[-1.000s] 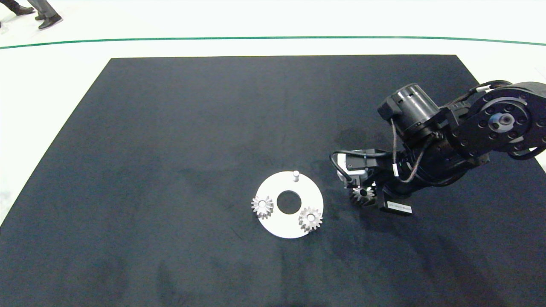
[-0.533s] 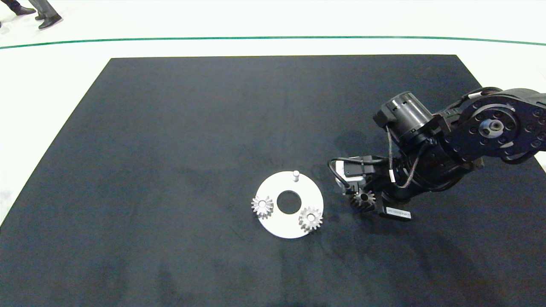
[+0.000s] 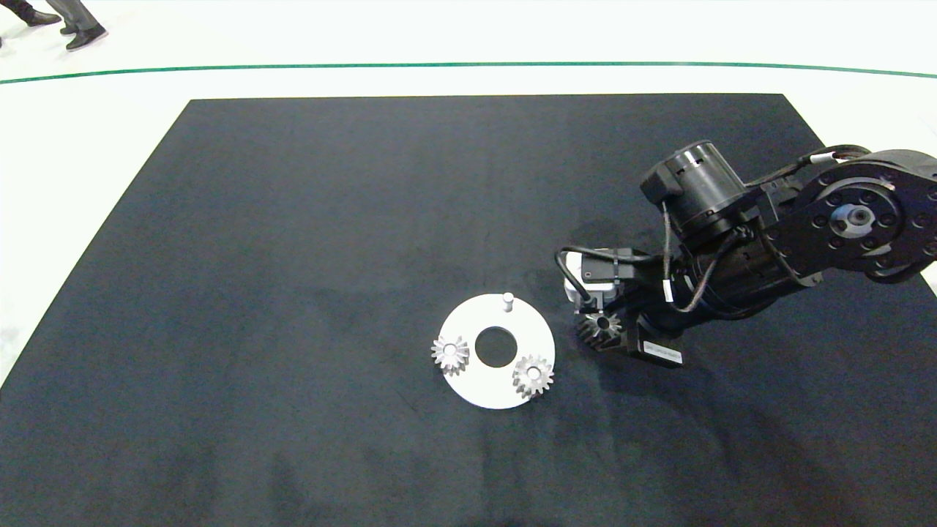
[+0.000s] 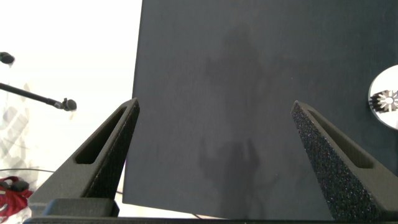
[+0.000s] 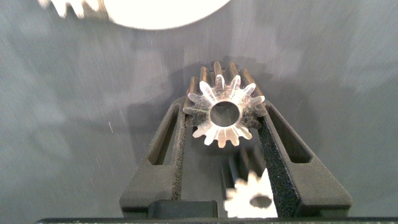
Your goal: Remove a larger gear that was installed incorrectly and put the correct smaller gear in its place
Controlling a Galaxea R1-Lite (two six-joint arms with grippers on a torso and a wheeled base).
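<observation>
One smaller gear [image 3: 602,328] — silver teeth, wide dark centre hole — is clamped between the two grey fingers [image 5: 176,146] of the right gripper [image 5: 222,134], off the white disc [image 3: 468,322] and just beside its right edge, over the dark mat [image 3: 293,219]. Another gear [image 5: 252,198] is seen below it between the fingers in the right wrist view. Two tapered gears [image 3: 449,355] [image 3: 532,375] are seated on the disc, either side of its round centre hole; one bare peg [image 3: 507,301] is left standing at the far rim. The left gripper [image 4: 214,155] is held spread wide apart over the mat's edge — nothing is gripped. Shoes [image 3: 84,36] of a person are seen beyond the table.
</observation>
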